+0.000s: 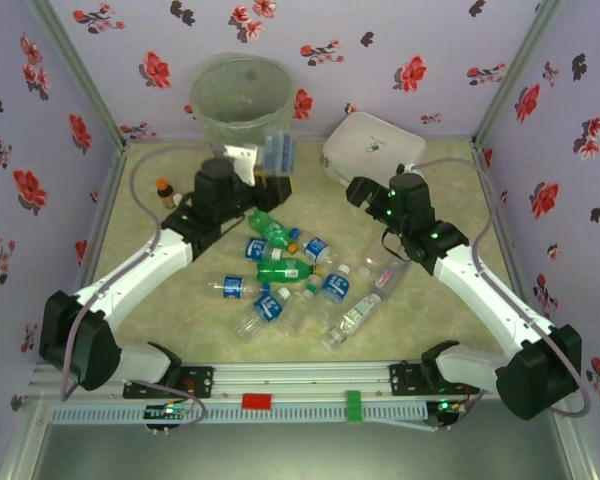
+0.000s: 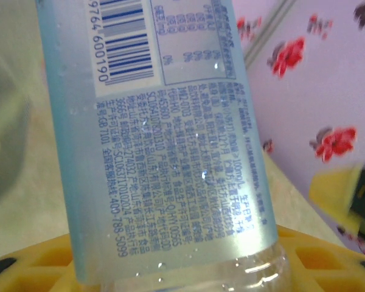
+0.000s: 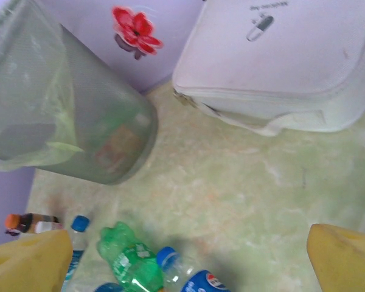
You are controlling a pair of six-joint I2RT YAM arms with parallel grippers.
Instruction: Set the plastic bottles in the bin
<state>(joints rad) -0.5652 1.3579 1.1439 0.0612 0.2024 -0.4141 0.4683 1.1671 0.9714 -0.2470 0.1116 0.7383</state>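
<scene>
The left gripper (image 1: pixel 263 170) is clamping a clear bottle (image 2: pixel 158 152) by its unlabelled end just beside the bin (image 1: pixel 220 110) (light, thin-walled and slick, I'd guess, so easily dented), while the right gripper (image 3: pixel 188 243) is hanging wide open.

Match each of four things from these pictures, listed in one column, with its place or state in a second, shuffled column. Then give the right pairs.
Column one:
1. bin
2. green bottle
3. left gripper
4. right gripper

Column two:
A. jaws open, holding nothing
B. upright at the back of the table
C. jaws closed on a blue-labelled bottle
D. lying on its side mid-table

Pairs: 1-B, 2-D, 3-C, 4-A
</scene>
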